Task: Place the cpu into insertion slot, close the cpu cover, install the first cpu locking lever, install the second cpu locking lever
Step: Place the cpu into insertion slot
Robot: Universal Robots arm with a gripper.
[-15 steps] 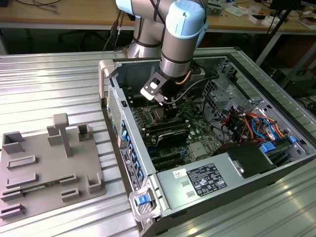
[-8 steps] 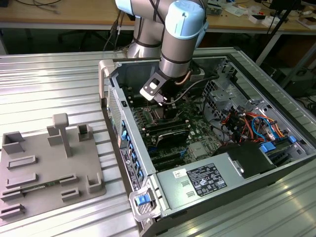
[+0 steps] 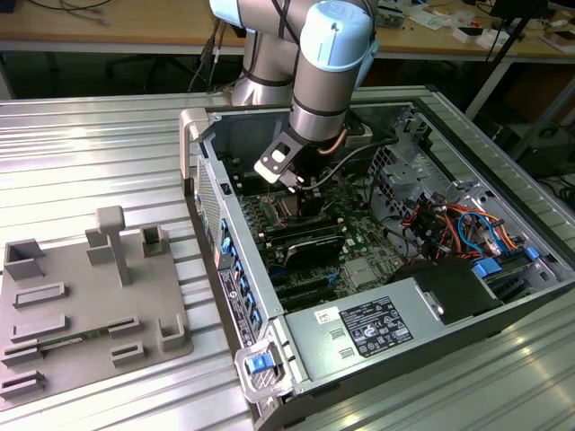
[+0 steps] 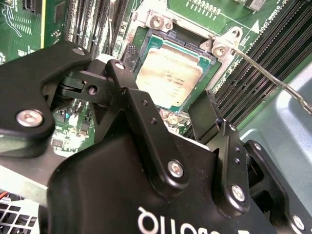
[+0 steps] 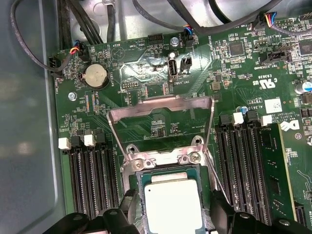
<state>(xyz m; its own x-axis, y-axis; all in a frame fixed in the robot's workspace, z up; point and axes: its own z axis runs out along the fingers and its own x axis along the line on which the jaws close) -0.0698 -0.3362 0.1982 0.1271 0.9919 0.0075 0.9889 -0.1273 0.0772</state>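
Already we see the cpu [image 5: 173, 207] seated in the insertion slot [image 5: 140, 181]. Our gripper [image 4: 161, 87] hovers over it, fingers [image 4: 122, 83] spread either side, clamping nothing. The cpu cover [image 5: 161, 101] lies flipped open and a locking lever [image 4: 273, 78] stands free, so we judge closing and latching remain.

The cpu [image 5: 173, 202] lies in the insertion slot [image 5: 146, 171], between the two fingers of the tool [image 5: 173, 210]. The cpu cover [image 5: 161, 103] stands open past one edge of the slot. Memory slots [image 5: 92, 185] run along two opposite sides of it.
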